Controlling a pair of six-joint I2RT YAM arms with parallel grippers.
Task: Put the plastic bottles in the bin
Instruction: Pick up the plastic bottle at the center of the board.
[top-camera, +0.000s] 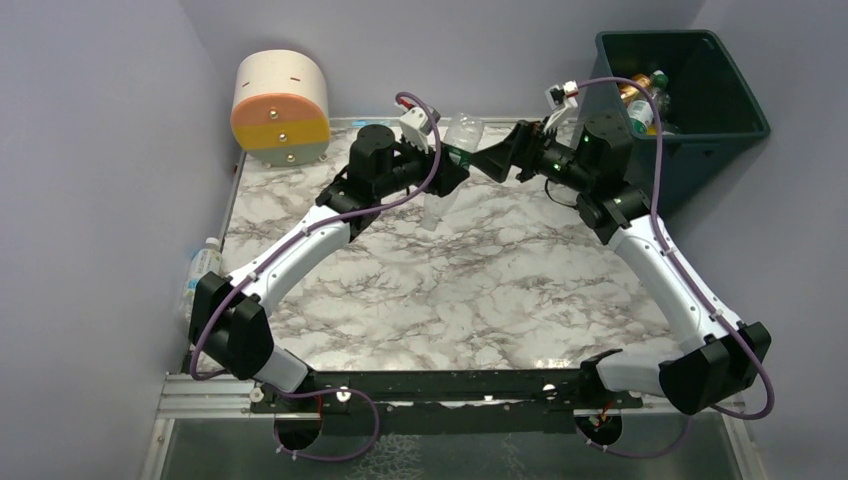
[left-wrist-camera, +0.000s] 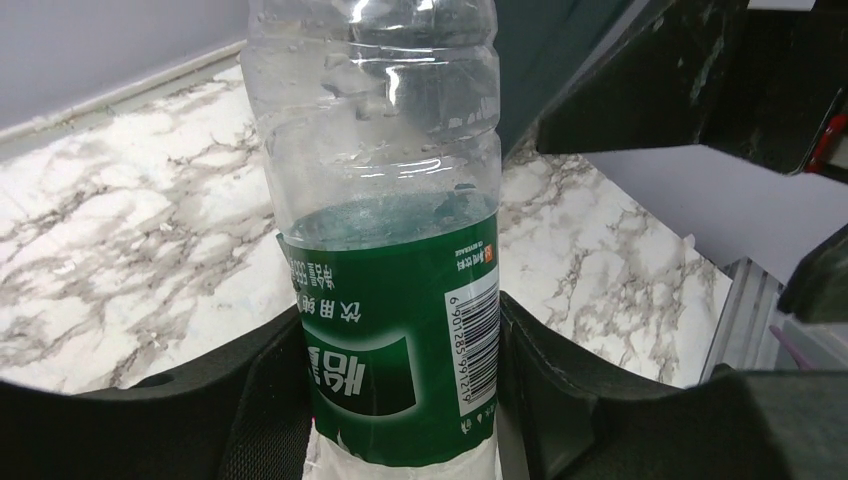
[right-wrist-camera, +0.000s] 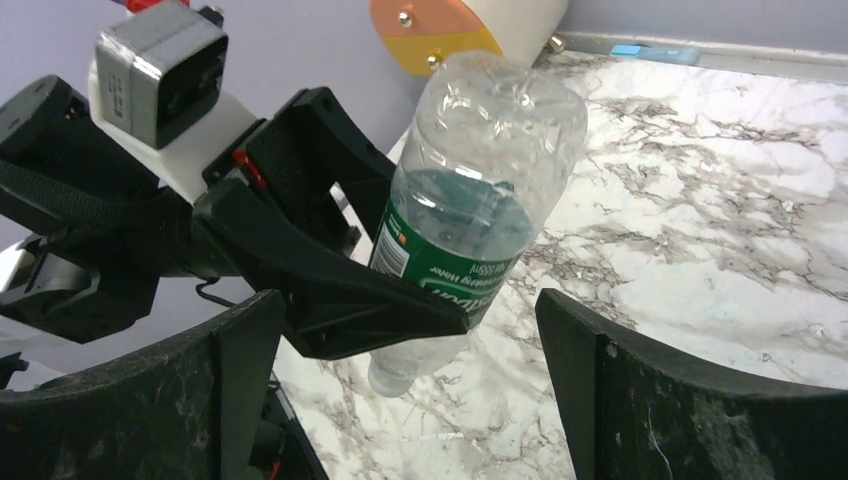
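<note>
My left gripper (top-camera: 452, 168) is shut on a clear plastic bottle (top-camera: 462, 138) with a green label, gripping it at the label (left-wrist-camera: 400, 330) and holding it above the marble table, neck down. My right gripper (top-camera: 497, 160) is open and faces this bottle from the right. In the right wrist view the bottle (right-wrist-camera: 470, 200) and the left gripper's fingers (right-wrist-camera: 330, 290) lie just beyond my open right fingers (right-wrist-camera: 600, 380). The dark teal bin (top-camera: 730, 110) stands at the far right and holds several bottles (top-camera: 645, 100). Another bottle (top-camera: 200, 270) lies at the table's left edge.
A round cream, orange and yellow drum (top-camera: 281, 107) stands at the back left and also shows in the right wrist view (right-wrist-camera: 450, 30). Purple-grey walls close in the table at the back and sides. The marble table (top-camera: 480, 300) stretches between the arms.
</note>
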